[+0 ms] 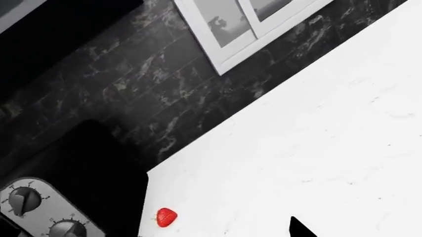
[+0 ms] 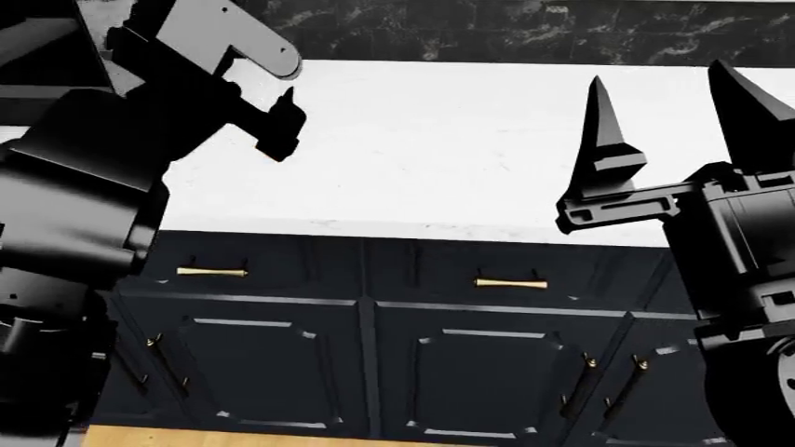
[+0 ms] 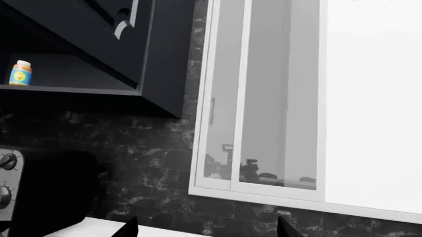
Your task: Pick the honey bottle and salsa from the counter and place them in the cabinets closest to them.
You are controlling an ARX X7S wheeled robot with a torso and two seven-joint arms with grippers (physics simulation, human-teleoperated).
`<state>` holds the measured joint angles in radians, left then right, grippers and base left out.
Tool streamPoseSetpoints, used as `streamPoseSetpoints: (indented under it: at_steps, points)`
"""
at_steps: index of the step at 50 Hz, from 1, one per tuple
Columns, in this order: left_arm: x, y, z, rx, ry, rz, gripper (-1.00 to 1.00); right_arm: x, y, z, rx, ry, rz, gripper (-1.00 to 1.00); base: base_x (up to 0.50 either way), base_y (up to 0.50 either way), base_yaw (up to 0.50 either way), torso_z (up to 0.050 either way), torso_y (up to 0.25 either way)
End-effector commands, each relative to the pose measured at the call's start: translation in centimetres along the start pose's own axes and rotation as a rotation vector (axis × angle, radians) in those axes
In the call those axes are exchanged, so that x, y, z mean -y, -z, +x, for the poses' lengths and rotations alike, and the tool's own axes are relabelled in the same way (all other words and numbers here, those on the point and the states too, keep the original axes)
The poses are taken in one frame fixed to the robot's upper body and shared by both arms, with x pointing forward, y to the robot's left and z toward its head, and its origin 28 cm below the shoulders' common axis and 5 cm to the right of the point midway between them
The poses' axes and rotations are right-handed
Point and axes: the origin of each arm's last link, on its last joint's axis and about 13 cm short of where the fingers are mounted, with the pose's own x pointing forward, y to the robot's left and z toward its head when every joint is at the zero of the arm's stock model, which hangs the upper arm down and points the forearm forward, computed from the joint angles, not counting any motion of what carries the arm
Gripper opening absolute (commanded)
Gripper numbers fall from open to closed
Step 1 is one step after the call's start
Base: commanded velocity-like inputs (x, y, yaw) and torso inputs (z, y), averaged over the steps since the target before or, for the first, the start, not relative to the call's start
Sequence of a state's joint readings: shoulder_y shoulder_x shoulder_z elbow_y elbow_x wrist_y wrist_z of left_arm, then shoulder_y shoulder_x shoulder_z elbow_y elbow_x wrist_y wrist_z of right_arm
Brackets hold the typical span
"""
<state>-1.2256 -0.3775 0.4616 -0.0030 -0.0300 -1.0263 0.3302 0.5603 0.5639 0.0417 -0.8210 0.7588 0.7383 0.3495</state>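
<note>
Jaws of right gripper (image 2: 671, 121) apart, strawberry (image 1: 166, 217) on counter (image 1: 316, 148)

The counter (image 2: 472, 140) looks like polished white marble, smooth, with faint grey veins. Behind it, at 12 o'clock in the head view, the backsplash (image 2: 522, 33) reads as black marble tile with white mottling and a slight sheen. The base cabinets (image 2: 497, 354) are matt dark navy, painted-looking, with bevelled panels; their handles (image 2: 511, 281) are brushed brass. The window frame (image 3: 218, 98) is smooth white, satin; its glass (image 3: 277, 89) is flat grey. The right gripper (image 2: 677, 116) and left gripper (image 2: 279, 116) look like matt black plastic. The strawberry (image 1: 166, 217) is glossy red. The stove panel (image 1: 46, 212) appears as brushed grey metal with dark knobs (image 1: 23, 200).
</note>
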Motion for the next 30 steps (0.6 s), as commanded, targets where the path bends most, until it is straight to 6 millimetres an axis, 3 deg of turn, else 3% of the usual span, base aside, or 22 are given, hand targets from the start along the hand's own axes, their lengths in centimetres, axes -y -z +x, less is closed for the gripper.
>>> streamPoseSetpoints:
  at_steps: [1, 12, 30]
  points:
    - [0.7, 0.5, -0.2, 0.013, 0.027, -0.002, 1.0, 0.1, -0.2, -0.1, 0.009, 0.005, 0.002, 1.0, 0.02, -0.46, 0.0, 0.0, 0.0]
    - [1.5, 0.1, -0.4, 0.052, 0.061, -0.008, 1.0, 0.4, -0.1, -0.4, 0.009, 0.012, -0.002, 1.0, 0.03, -0.48, 0.0, 0.0, 0.0]
    - [0.9, -1.6, -1.8, 0.2, 0.123, -0.097, 1.0, 0.7, -0.1, -1.2, 0.005, 0.022, -0.003, 1.0, 0.03, -0.5, 0.0, 0.0, 0.0]
